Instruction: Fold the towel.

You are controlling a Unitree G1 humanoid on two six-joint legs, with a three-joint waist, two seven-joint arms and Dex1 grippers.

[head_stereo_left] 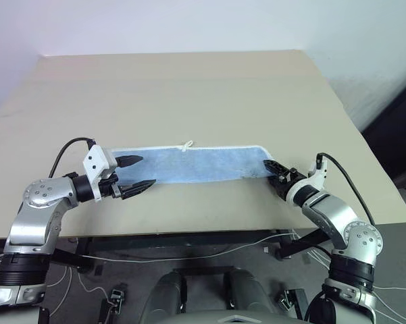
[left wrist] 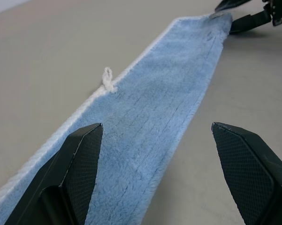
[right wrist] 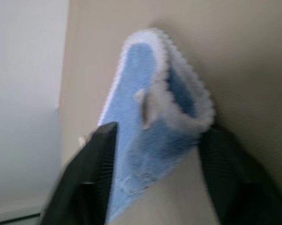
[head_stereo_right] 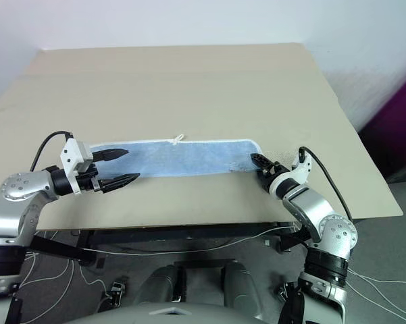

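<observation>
The towel (head_stereo_left: 196, 164) lies as a long strip across the desk (head_stereo_left: 189, 88) near its front edge, the left claw (head_stereo_left: 136, 174) at its left end, the right claw (head_stereo_left: 275, 173) at its right end.

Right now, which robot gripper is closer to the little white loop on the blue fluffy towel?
Left. The left gripper sits nearer the loop; the right gripper is at the towel's far end.

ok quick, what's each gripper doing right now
left gripper: open, fingers astride the towel at its left end, not gripping.
right gripper: at the towel's right end, fingers on either side of it; cannot tell if the grip has closed.
</observation>
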